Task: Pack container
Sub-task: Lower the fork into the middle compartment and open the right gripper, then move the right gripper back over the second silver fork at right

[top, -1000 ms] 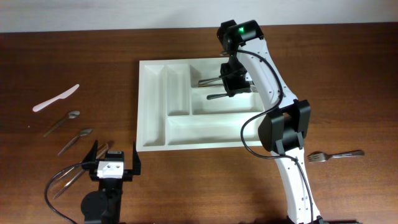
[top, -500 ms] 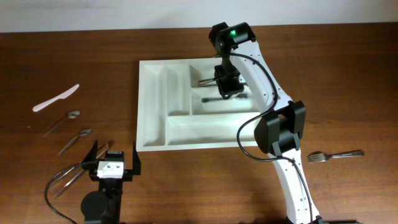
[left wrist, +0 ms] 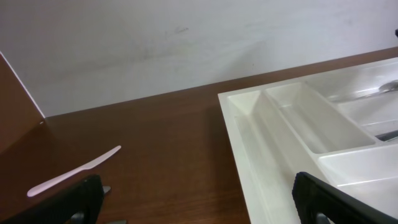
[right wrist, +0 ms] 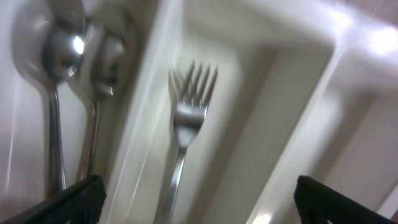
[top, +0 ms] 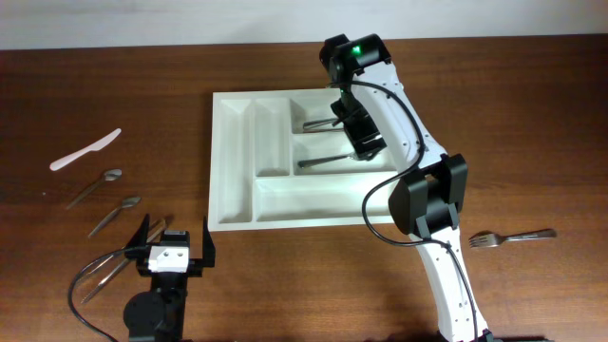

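Right gripper (top: 362, 142) spread, empty, above container (top: 233, 161); fork (top: 328, 160) lying free in middle slot, sorted apart from spoons (right wrist: 62, 37). Left gripper (top: 175, 236) agape, idle, near left.

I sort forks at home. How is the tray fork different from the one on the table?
The tray fork lies in the container's middle long compartment; the table fork lies on the tabletop to its right. The tray fork's head sits under the open right gripper; the table fork lies uncovered. Both are silver metal, lying flat.
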